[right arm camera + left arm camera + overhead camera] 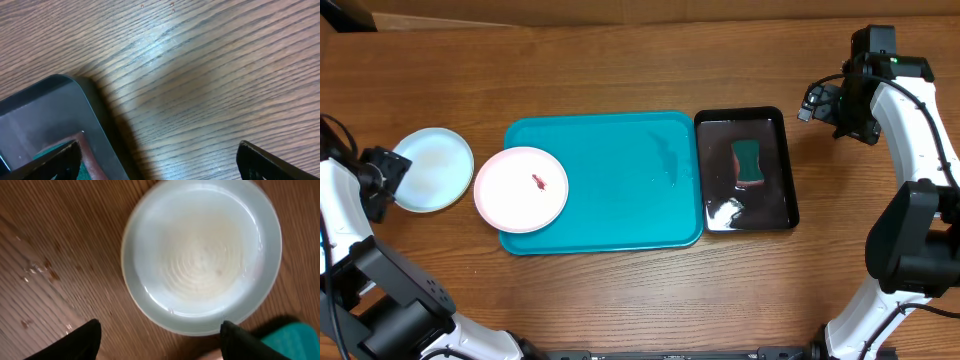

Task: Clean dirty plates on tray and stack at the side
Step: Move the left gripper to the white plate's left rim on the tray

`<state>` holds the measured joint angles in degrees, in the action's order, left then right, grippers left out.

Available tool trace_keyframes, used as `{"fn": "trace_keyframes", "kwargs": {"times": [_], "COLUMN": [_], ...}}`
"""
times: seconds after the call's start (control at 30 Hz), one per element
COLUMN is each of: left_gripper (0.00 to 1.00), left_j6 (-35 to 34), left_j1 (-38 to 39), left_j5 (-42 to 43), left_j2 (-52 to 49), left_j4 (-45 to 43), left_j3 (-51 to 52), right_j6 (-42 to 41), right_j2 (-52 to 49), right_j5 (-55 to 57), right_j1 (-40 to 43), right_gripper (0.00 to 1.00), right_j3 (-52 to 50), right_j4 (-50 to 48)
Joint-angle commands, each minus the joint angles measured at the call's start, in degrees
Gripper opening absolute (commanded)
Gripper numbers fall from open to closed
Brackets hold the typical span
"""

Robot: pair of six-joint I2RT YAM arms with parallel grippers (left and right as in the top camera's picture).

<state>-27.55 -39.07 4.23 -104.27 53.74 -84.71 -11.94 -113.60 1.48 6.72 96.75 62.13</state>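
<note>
Left pincer [388, 176] released, jaws spread wide and gripping nothing, poised at the left rim of the round light blue plastic plate [432, 170], which lies on the wooden desk [620, 60] just left of the large turquoise rectangular plastic tray [620, 205]. Looks clean in the wrist view: wet sheen, no smear. Shows a doubled rim there, so probably rests on another plate, though cannot tell for certain. Judged partly done: side stack begun, one dirty plate left to wipe and add. Round white plastic plate [520, 190], small red-brown smear [538, 182] near its middle, lying on the tray's left end, overhanging the rim and close against the blue plate's edge. Right pincer [817, 103] likewise wide open and empty, hovering over bare desk past the far right corner of the small glossy black tray [772, 130]. Inside that black tray, just beside the turquoise one: a green sponge [748, 162] and a film of water. Nothing blocking the way to sponge or white plate; only the closeness of the two plates to mind when lifting.
</note>
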Motion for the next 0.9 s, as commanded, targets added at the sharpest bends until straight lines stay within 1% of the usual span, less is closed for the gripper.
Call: {"fn": "trace_keyframes", "kwargs": {"times": [0.0, 0.03, 0.07, 0.1, 0.13, 0.23, 0.33, 0.4, 0.47, 0.57, 0.73, 0.87], "left_gripper": [0.74, 0.69, 0.60, 0.54, 0.53, 0.50, 0.46, 0.47, 0.50, 0.50, 0.47, 0.41], "left_j6": [2.4, 3.7, 5.0, 6.3, 7.1, 8.3, 8.3, 8.3, 8.3, 8.3, 8.3, 8.2], "left_j1": [2.5, 3.6, 4.6, 5.8, 6.9, 11.0, 14.7, 16.6, 17.8, 18.2, 18.2, 18.2], "left_j5": [4.8, 4.8, 4.8, 4.4, 4.1, -0.1, -5.4, -8.0, -10.0, -10.6, -10.6, -10.2], "left_j2": [2.0, 2.4, 2.7, 2.8, 2.8, 2.7, 2.7, 2.7, 2.7, 2.7, 2.7, 2.7], "left_j4": [3.3, 4.8, 6.2, 7.7, 9.0, 11.8, 11.3, 10.1, 8.9, 7.4, 5.9, 3.2], "left_j3": [-0.6, -0.6, -0.6, -0.6, -0.6, 0.3, 2.1, 3.5, 5.0, 7.3, 9.9, 12.1], "right_j6": [-0.3, -0.3, -0.3, -0.3, -0.2, -0.3, -0.2, -0.3, -0.3, -0.3, -0.3, -0.3], "right_j2": [0.3, 0.3, 0.3, 0.3, 0.3, 0.3, 0.3, 0.3, 0.3, 0.3, 0.3, 0.3], "right_j5": [0.2, 0.2, 0.2, 0.2, 0.2, 0.2, 0.2, 0.2, 0.2, 0.2, 0.2, 0.2], "right_j1": [0.0, 0.0, 0.0, 0.0, 0.0, 0.0, 0.0, 0.0, 0.0, 0.0, 0.0, 0.0], "right_gripper": [1.00, 1.00, 1.00, 1.00, 1.00, 1.00, 1.00, 1.00, 1.00, 1.00, 1.00, 1.00], "right_j3": [0.4, 0.4, 0.4, 0.4, 0.4, 0.4, 0.4, 0.4, 0.4, 0.4, 0.4, 0.4], "right_j4": [-0.3, -0.3, -0.3, -0.3, -0.3, -0.3, -0.3, -0.3, -0.3, -0.3, -0.3, -0.3]}}
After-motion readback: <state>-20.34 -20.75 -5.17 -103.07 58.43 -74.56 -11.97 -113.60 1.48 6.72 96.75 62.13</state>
